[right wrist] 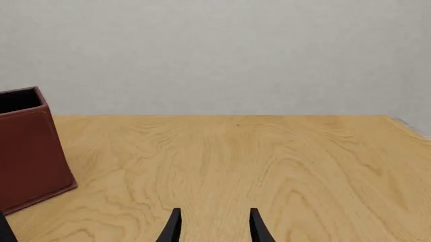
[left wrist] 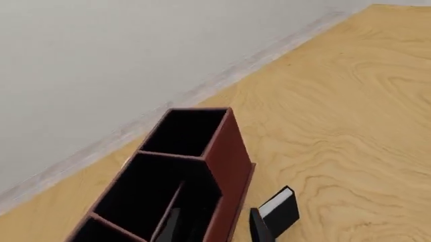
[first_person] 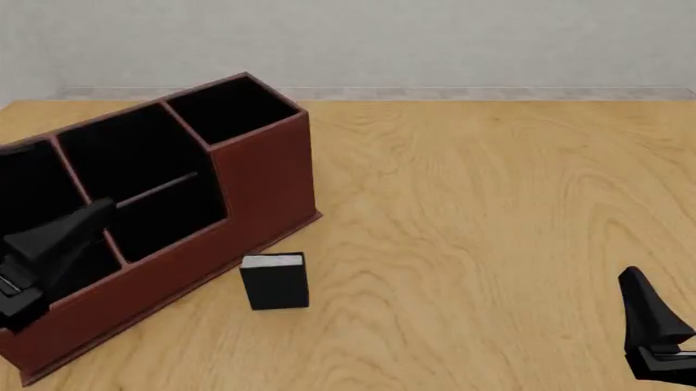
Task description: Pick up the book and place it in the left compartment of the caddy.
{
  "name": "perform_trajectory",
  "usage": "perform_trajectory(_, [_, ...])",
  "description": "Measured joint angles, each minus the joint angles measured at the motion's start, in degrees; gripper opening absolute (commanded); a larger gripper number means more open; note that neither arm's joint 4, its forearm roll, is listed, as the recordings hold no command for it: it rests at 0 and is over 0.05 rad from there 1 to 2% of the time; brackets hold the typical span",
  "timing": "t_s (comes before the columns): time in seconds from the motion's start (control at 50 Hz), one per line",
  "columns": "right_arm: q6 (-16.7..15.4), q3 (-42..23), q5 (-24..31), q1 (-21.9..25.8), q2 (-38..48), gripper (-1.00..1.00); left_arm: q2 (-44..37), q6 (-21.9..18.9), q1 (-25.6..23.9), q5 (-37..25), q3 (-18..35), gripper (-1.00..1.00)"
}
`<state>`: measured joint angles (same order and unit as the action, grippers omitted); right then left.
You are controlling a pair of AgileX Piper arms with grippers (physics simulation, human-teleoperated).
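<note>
Right hand [right wrist: 212, 228] open – empty | left hand [first_person: 49, 252] – grip unclear

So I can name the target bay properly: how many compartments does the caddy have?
4, inside the caddy: a wide end bay, the left compartment, partly hidden by the left gripper; two middle bays, split by a thin lengthwise divider; a small tall bay at the far end.

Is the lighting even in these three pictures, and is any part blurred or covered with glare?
Front view: flat, even light, sharp all over; the book casts almost no shadow on the table. Left wrist view: the caddy has dark bays showing no detail, no glare. Right wrist view: soft, even, no blur.
</note>
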<state>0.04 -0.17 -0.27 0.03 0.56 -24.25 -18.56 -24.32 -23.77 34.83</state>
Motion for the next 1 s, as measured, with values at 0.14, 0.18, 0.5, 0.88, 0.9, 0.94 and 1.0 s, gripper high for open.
perform_trajectory(0.14, [0.0,0.0,0.0,0.0,0.0,1.0,-6.63,-4.11,-3.88,-3.99,4.69,1.0])
perform_trajectory(0.18, [0.0,0.0,0.0,0.0,0.0,1.0,-8.42,-5.67,-4.35,-4.73,5.68,1.0])
perform_trajectory(0.5, [0.0,0.0,0.0,0.0,0.0,1.0,-21.02,-19.02,-4.21,-7.24,9.92,1.0])
perform_trajectory(0.88, [0.0,0.0,0.0,0.0,0.0,1.0,-29.35,-32.2,-2.49,-6.9,7.78,1.0])
perform_trajectory(0.9, [0.0,0.0,0.0,0.0,0.0,1.0,-29.78,-32.63,-2.62,-6.77,7.8,1.0])
perform_trajectory(0.94, [0.0,0.0,0.0,0.0,0.0,1.0,-30.78,-33.35,-3.1,-6.51,7.95,1.0])
perform_trajectory(1.0, [0.0,0.0,0.0,0.0,-0.01,1.0,-32.37,-34.12,-3.75,-6.03,8.24,1.0])
